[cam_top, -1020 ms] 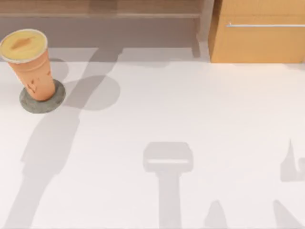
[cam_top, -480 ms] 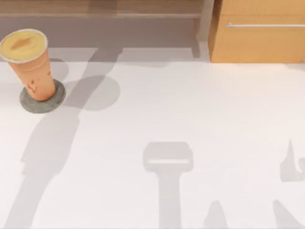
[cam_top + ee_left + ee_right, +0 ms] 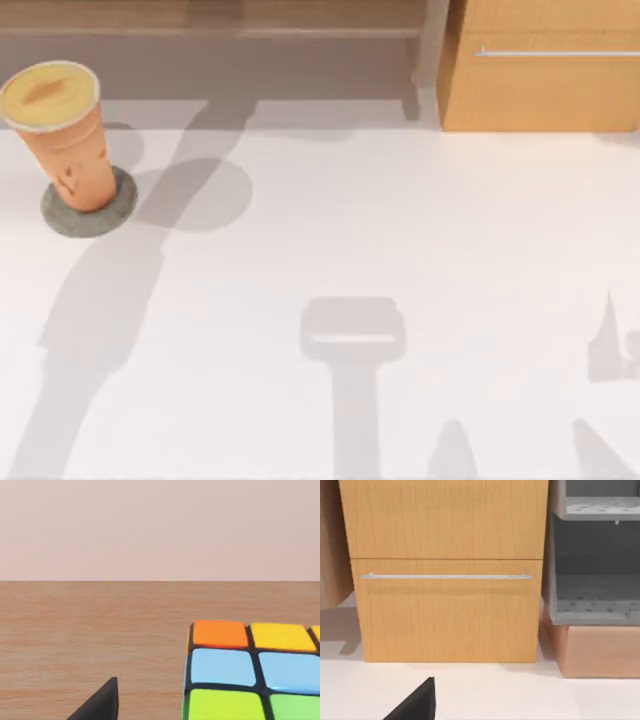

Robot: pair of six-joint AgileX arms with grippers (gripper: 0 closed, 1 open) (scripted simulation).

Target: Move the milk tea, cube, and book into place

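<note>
Since the cup [image 3: 68, 140] is tall, tapered and likely light, it looks tippy; grip low on its wall. It stands on a grey disc [image 3: 112, 210] near the table's [image 3: 400, 230] far-left corner. I cannot tell either gripper's opening. The cube [image 3: 250, 672] rests on wood.

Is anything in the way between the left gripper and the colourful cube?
Nothing visible. In the left wrist view the cube sits on a wooden surface, with bare wood between it and the left gripper's dark fingertip.
</note>
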